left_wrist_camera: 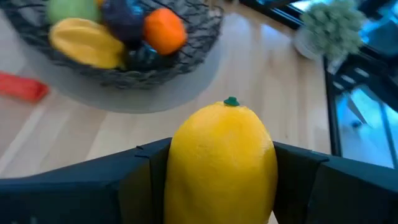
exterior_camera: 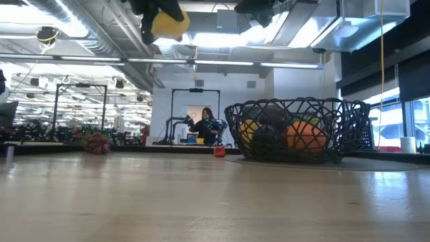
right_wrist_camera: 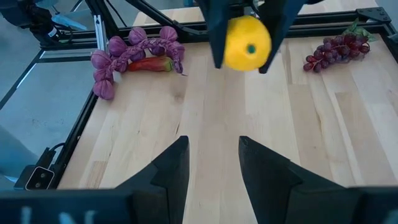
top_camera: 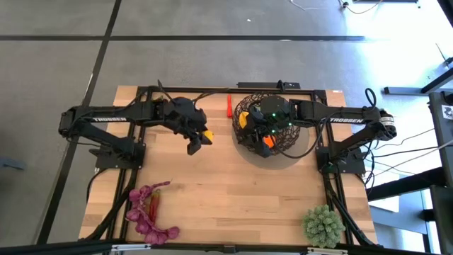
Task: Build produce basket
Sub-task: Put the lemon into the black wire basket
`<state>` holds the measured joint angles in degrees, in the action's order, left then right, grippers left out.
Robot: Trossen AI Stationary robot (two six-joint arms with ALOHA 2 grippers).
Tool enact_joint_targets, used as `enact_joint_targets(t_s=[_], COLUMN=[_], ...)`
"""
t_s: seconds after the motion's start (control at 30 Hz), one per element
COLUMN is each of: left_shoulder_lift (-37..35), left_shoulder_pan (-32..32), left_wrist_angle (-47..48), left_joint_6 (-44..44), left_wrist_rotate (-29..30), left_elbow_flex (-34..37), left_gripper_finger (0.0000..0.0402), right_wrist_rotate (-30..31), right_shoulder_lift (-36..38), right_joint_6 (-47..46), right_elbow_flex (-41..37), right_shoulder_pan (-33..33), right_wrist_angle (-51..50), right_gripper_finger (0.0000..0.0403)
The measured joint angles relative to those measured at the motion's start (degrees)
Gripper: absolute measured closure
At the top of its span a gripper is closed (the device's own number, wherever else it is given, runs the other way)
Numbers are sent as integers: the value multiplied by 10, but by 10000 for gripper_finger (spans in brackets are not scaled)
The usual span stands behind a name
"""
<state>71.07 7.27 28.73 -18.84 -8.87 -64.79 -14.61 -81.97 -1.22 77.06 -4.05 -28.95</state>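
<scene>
The left pincer (left_wrist_camera: 221, 180), raised well above the pale wooden surface (top_camera: 226, 191), grasps a bright yellow lemon (left_wrist_camera: 221, 158) between its two dark fingers, the fruit's small green stem end pointing forward toward the round dark brown open-weave wire basket (top_camera: 297, 138). The basket sits near the far right part of the surface and already holds an orange (left_wrist_camera: 165, 30), a yellow mango-like fruit (left_wrist_camera: 86, 42) and some darker produce.

The step in hand appears to be carrying the lemon across to the basket. Doing it well probably means keeping the fruit high enough to pass over the rim, bringing it above an open spot among the fruit already inside, and lowering it before letting go, so it settles rather than bounces or knocks the orange. The right arm is the likely obstacle: the right pincer (right_wrist_camera: 211, 165) hangs directly over the basket with its fingers parted and nothing between them, so a clear path may need to be agreed between the two arms.

The left arm reaches in from the left side, elbow extended, wrist turned toward the basket. The right arm stretches in from the right, its wrist above the bowl.

Lying loose elsewhere are purple onions with a red chilli (top_camera: 147, 209) at the near left, and purple grapes (right_wrist_camera: 336, 50) by the left arm.
</scene>
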Motion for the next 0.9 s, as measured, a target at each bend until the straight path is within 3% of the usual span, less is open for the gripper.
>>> enact_joint_targets(t_s=[0.27, 0.47, 0.57, 0.73, 0.9], left_shoulder_lift=[0, 0, 0, 0, 0], left_shoulder_pan=[0, 1, 3, 3, 3], left_wrist_angle=[-1, -5, -4, -4, -4], left_joint_6=[40, 44, 44, 40, 39], left_wrist_rotate=[-33, -45, -46, -43, -43], left_elbow_flex=[0, 0, 0, 0, 0], left_gripper_finger=[231, 231, 231, 232, 232], right_wrist_rotate=[6, 42, 86, 216, 211], right_shoulder_lift=[-5, -32, -48, -57, -57], right_joint_6=[23, 215, 269, 272, 270], right_elbow_flex=[0, 0, 0, 0, 0], right_shoulder_pan=[0, 17, 25, 33, 34], right_wrist_angle=[70, 103, 133, 154, 151], right_gripper_finger=[264, 264, 264, 265, 282])
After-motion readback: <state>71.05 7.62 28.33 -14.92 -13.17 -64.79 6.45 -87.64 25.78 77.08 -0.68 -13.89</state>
